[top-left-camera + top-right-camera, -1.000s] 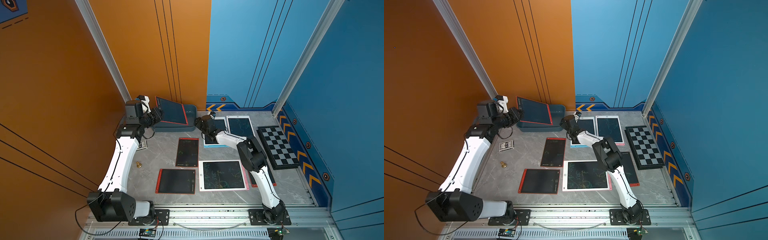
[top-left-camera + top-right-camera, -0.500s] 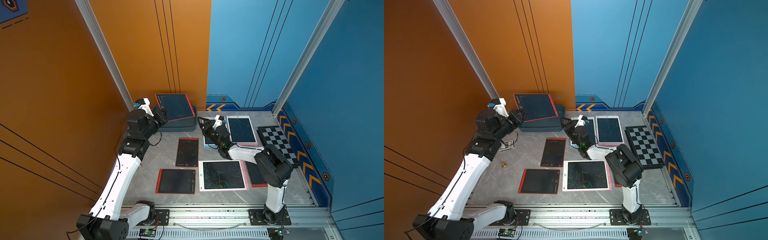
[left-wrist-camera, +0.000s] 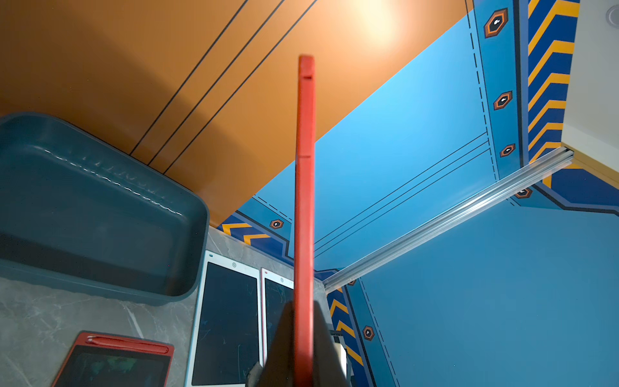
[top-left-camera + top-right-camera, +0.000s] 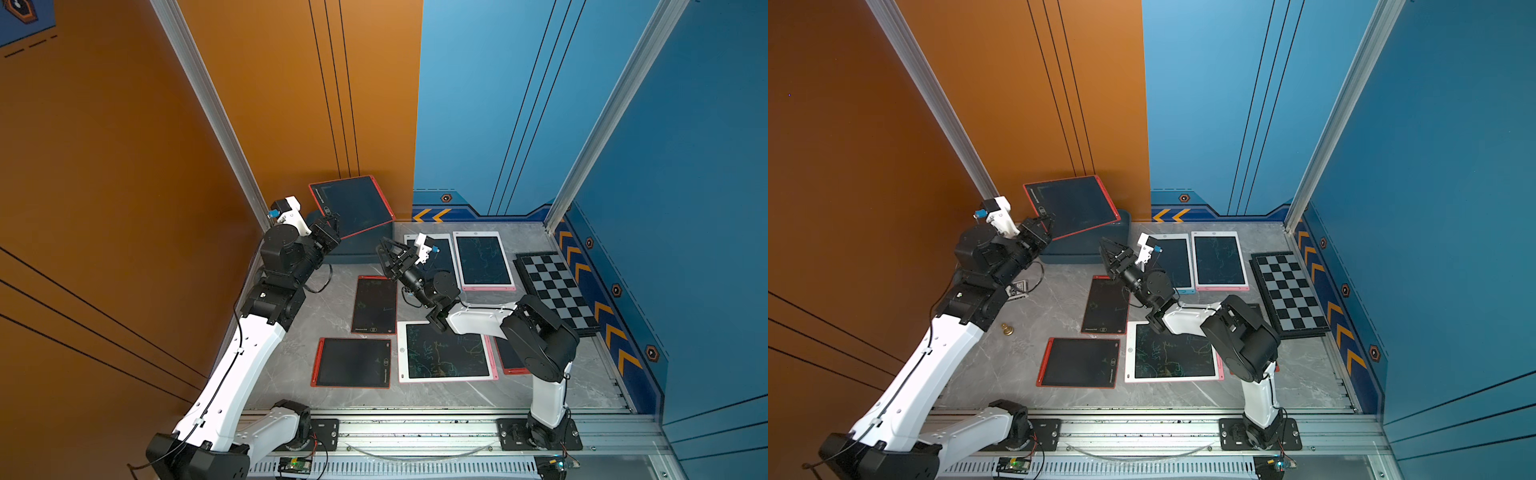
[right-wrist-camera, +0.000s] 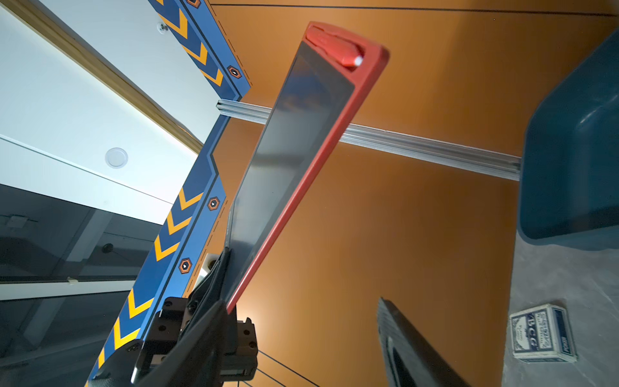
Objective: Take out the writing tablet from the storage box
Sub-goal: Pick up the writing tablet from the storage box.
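- Since a second ago, left tool point(image 4: 332, 226), clamped on the writing tablet point(image 4: 353, 203), has lifted it clear above the storage box point(image 4: 365, 247).
- Nearby, right tool point(image 4: 386, 253) hangs open, empty.
- Next, probably: lay it on top of the storage box.

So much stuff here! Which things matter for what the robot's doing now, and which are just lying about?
In use: red writing tablet, left gripper shut on it, storage box below it.
Lying about: other tablets, chequered board, card pack.
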You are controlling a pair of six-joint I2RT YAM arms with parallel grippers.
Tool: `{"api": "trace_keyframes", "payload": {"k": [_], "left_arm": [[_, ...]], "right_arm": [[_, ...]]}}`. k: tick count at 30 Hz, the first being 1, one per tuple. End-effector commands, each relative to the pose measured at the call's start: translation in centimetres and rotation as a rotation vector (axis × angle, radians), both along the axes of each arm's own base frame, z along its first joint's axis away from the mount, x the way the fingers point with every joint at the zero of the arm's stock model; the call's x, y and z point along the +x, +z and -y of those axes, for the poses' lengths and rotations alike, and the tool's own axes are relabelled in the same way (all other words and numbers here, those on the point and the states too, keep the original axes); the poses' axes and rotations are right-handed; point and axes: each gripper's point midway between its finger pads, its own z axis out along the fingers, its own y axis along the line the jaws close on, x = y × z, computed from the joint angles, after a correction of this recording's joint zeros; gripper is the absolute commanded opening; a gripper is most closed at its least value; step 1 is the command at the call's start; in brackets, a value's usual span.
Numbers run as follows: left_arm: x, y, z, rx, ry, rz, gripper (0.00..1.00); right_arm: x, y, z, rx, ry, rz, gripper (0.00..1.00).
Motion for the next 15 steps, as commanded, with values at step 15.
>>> {"api": "trace_keyframes", "payload": {"k": [15], "left_arm": [[-1.5, -0.2, 1.7, -0.084, -0.045, 0.039, 0.0]], "right_arm": [[1.1, 2.5, -0.9, 0.111, 0.042, 0.021, 0.39]]}}
